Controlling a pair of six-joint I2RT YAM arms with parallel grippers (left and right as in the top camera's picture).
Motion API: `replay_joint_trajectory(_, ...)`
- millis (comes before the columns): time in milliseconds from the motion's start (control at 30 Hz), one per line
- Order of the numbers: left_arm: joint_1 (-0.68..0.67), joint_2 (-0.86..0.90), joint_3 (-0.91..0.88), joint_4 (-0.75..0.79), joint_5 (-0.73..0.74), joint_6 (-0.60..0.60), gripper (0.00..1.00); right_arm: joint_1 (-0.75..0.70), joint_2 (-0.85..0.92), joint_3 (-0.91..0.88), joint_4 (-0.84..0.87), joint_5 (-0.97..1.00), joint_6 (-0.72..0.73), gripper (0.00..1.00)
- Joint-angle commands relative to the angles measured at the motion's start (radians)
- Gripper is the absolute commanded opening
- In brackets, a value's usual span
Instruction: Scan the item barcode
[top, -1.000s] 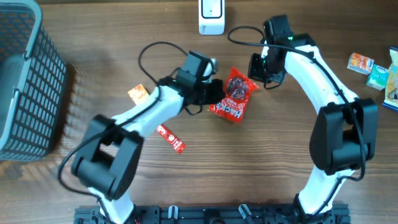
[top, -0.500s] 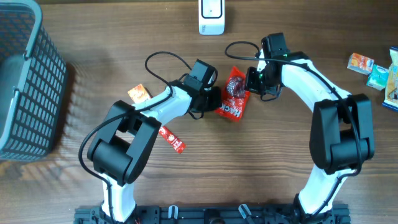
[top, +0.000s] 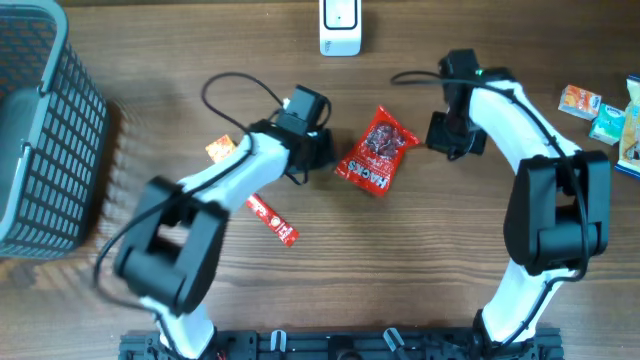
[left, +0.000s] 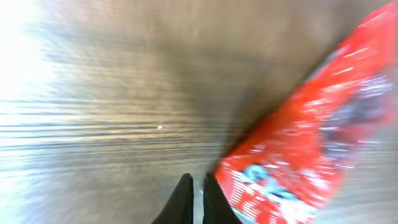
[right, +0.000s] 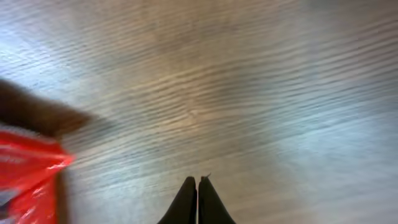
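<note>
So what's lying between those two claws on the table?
The overhead view shows a red snack packet flat on the wood between the left gripper and the right gripper. Nothing else lies there.

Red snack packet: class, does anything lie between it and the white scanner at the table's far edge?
Nothing visible does. Only bare wooden table separates the red snack packet from the white scanner.

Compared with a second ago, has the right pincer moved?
Yes. The right pincer has shifted rightward, farther from the white scanner at the top edge, leaving a gap to the red snack bag.
</note>
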Motion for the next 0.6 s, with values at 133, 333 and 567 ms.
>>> replay_joint_trajectory(133,0.047,-0.27,-0.001,-0.098,-0.129,0.0,0.16,0.042,-0.102,0.099,-0.091,-0.473,-0.188,0.41)
replay_joint_trajectory(333,0.142,-0.304,-0.001,-0.219,-0.176,0.0,1.0,0.179,-0.095,0.058,-0.034,-0.375,-0.037,1.0)
replay_joint_trajectory(567,0.244,-0.304,-0.001,-0.343,-0.152,0.0,1.0,0.175,-0.095,-0.04,0.079,-0.377,0.084,1.0)
